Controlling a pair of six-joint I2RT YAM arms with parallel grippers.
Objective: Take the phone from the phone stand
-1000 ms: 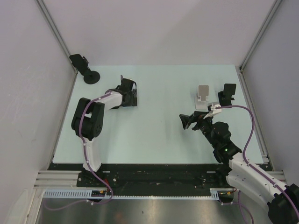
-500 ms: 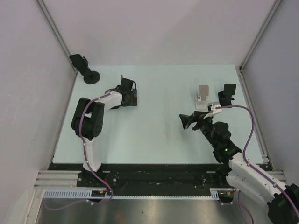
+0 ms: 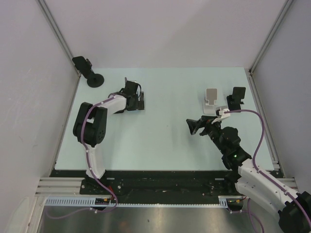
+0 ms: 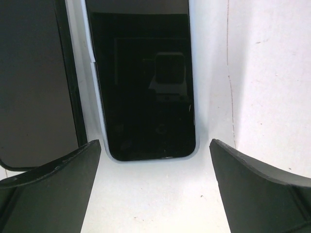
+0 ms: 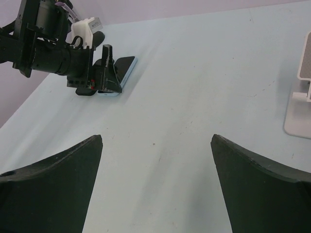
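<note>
Pale table [image 4: 252, 73] holds the phone [image 4: 143, 82] flat, just beyond the left tool [image 4: 154, 145], jaws spread.

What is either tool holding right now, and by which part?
Nothing. The left tool stands open astride the phone's near end, fingers clear of its sides; the phone lies flat on the table. The right tool is open and empty.

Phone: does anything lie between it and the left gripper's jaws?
Nothing visible does. The phone lies flat on the table, just ahead of the left gripper, whose jaws stand open. A dark flat object lies beside the phone, not between.
</note>
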